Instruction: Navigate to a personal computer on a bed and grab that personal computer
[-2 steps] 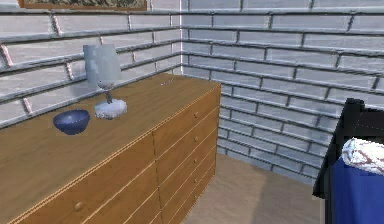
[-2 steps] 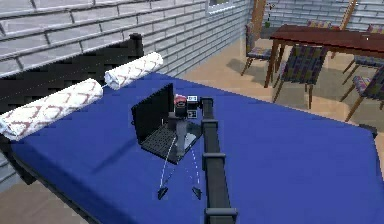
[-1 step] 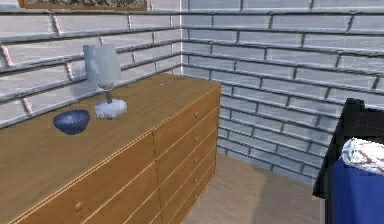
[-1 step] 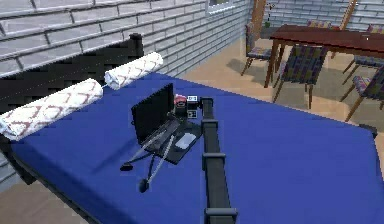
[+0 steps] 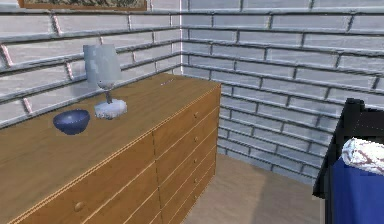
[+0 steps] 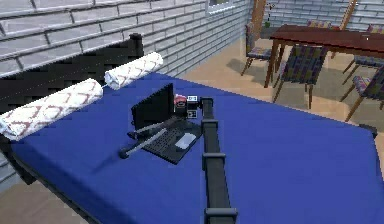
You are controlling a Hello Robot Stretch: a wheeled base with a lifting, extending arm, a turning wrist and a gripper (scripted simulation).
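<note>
Resting on bed (image 6: 285, 165), laptop (image 6: 153, 106), tool (image 6: 147, 145) seemingly at its base

**Open laptop on the blue bed**

The personal computer (image 6: 160, 122) is a dark laptop with its lid raised. The black screen stands nearly upright and the base lies flat, reaching toward the arm side view's lower right. It rests near the middle of the bed (image 6: 290, 165), a deep blue cover with a dark headboard, short of two white pillows (image 6: 50, 108).
</note>
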